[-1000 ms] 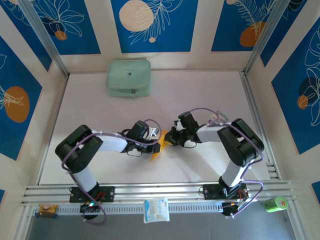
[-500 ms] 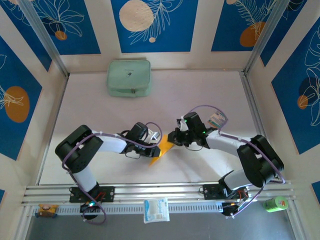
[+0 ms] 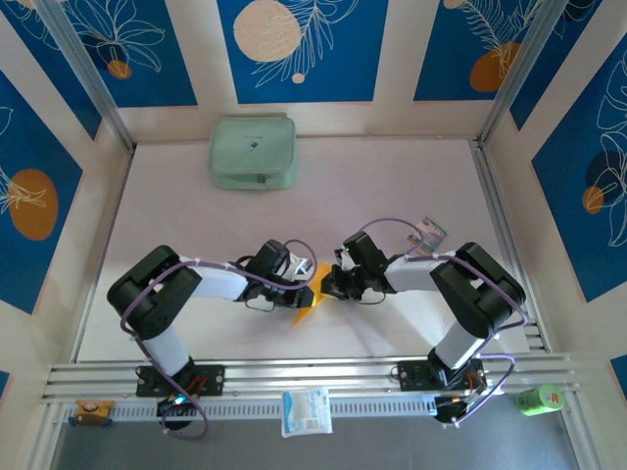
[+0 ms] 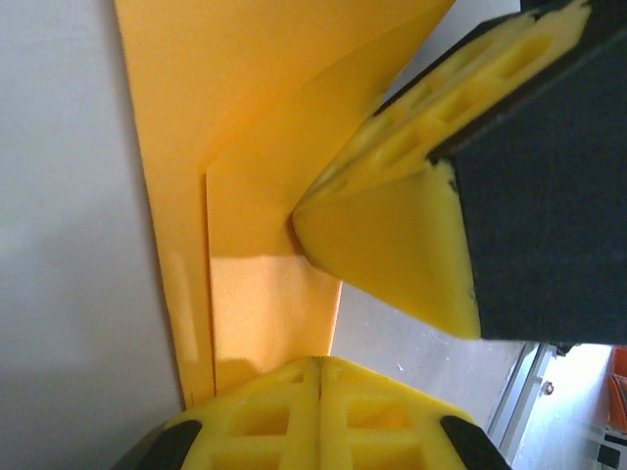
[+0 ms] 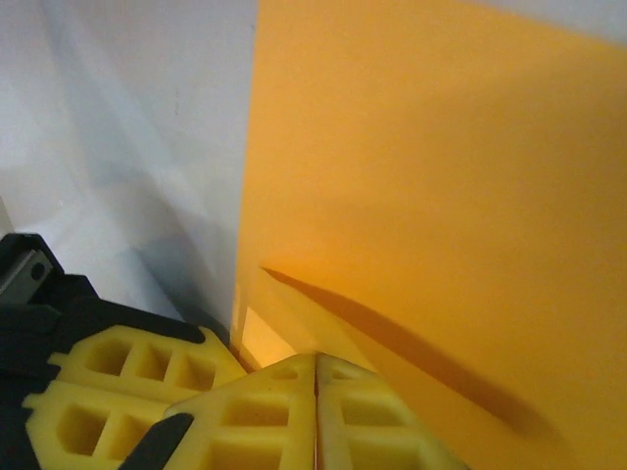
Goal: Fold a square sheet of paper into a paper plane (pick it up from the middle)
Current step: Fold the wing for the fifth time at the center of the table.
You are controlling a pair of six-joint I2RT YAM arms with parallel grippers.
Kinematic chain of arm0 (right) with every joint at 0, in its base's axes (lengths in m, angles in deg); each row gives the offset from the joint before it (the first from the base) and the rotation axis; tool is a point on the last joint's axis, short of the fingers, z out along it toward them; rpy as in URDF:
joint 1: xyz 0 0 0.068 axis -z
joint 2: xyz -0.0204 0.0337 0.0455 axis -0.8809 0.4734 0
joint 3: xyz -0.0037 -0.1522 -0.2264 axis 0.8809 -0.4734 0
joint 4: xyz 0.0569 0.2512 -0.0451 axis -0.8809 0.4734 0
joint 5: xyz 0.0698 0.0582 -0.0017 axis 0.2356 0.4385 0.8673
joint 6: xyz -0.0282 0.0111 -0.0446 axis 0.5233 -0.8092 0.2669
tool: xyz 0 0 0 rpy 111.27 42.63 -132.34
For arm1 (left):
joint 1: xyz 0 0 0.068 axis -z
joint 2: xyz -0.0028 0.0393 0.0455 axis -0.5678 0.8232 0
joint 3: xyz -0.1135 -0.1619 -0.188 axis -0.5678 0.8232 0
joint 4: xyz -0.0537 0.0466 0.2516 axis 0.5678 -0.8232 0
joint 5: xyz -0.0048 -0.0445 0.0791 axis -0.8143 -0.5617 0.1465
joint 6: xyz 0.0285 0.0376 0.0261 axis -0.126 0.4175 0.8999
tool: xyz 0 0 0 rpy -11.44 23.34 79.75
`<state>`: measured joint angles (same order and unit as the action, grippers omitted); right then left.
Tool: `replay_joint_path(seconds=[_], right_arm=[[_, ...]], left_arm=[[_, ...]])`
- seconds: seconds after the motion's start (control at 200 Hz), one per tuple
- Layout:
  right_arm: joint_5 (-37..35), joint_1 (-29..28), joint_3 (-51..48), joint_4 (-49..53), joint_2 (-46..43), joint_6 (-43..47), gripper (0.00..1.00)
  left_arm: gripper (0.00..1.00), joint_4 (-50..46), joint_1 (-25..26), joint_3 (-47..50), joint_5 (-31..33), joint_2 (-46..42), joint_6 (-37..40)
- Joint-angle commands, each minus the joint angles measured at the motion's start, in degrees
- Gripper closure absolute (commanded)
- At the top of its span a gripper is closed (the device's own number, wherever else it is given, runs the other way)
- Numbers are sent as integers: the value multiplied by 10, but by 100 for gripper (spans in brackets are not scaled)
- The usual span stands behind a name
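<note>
two pinches: left tool [image 4: 318, 401] and right tool [image 5: 315, 406] each clamped shut on the square sheet of paper [image 3: 307, 305], near mid-worktop [image 3: 392, 196]; keep taut, match edges, crease slowly.

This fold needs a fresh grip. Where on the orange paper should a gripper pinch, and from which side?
Probably the creased edge, coming edge-on from the side: the paper is thin and layered, and the left gripper and right gripper pinch it so.
</note>
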<state>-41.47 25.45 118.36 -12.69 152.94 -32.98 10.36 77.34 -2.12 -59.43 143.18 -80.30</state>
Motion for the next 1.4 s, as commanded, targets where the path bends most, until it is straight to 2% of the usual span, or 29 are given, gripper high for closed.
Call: replay_joint_path(seconds=[0.0,0.235,0.48,0.835,1.01,1.185,1.395], right_arm=[[-20,27,-18,0,9,1,92],[14,92,-16,-3,12,27,91],[-6,139,2,49,6,50,91],[-20,172,27,107,-37,73,91],[-43,164,55,179,-85,78,91],[-21,114,16,103,-113,30,91],[12,47,11,21,-47,-7,91]], left_arm=[[100,-49,-2,28,37,5,-7],[100,-29,-3,50,33,14,-19],[100,-30,-1,52,40,5,-22],[100,-23,-1,55,39,4,-28],[100,-18,-2,56,40,4,-31],[100,-4,-1,55,46,1,-45],[100,8,-1,54,50,2,-59]])
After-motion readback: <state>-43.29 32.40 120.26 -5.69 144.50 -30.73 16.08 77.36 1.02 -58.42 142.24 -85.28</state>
